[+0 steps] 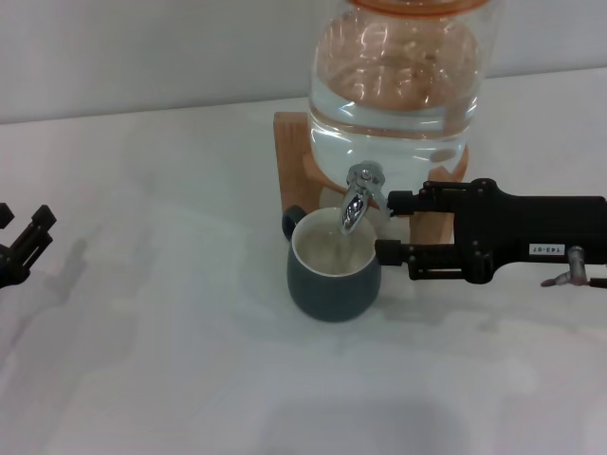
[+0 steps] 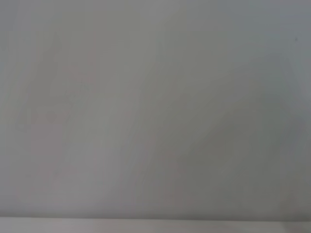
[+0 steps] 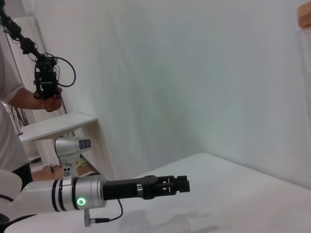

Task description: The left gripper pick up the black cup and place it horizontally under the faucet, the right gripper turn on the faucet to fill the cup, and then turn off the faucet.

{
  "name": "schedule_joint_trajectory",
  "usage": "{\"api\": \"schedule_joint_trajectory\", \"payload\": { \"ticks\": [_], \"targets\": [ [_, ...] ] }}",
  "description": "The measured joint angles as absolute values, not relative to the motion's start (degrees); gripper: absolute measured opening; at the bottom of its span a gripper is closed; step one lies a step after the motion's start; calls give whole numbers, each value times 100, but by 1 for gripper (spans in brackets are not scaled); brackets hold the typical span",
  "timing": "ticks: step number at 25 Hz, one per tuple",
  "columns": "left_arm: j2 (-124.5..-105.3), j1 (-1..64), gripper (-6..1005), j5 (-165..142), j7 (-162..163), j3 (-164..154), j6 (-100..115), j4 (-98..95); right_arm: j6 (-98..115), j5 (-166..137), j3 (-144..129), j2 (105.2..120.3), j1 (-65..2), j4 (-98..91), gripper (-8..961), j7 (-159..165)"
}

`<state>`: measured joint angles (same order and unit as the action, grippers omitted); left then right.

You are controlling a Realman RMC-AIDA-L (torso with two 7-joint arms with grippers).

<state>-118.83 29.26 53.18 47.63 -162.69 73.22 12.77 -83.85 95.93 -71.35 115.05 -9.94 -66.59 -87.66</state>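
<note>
The black cup [image 1: 334, 280] stands upright on the white table directly under the faucet [image 1: 356, 201], its handle toward the back left; its cream inside seems to hold water. I cannot tell whether water is running. My right gripper [image 1: 384, 226] reaches in from the right with its fingers apart, the upper fingertip [image 1: 394, 200] right beside the faucet and the lower one by the cup's rim. My left gripper [image 1: 24, 218] is parked at the far left edge, open and empty; it also shows in the right wrist view [image 3: 182, 184]. The left wrist view shows only blank surface.
A large clear glass water jar [image 1: 398, 85] with an orange lid stands on a wooden stand [image 1: 294, 156] behind the cup. The white table [image 1: 171, 360] extends around them. A person with a black jointed arm stands far off in the right wrist view.
</note>
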Motion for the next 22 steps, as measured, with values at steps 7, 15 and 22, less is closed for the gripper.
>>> {"api": "schedule_joint_trajectory", "payload": {
  "ticks": [7,15,22],
  "targets": [
    [-11883,2927,619,5318,4763,-16264,7321,1294,-8453,9599,-7091,11505,-921,-6708,722,-8763],
    [-11878,2902,619,5507,4639,-16255,7318,1301,-8746,9823,-7116,11497,-815,-6785,722,-8762],
    [-11869,2846,618,5785,4608,-16248,7345,1303,-8738,10005,-7521,11504,-808,-6782,722,-8799]
  ]
}}
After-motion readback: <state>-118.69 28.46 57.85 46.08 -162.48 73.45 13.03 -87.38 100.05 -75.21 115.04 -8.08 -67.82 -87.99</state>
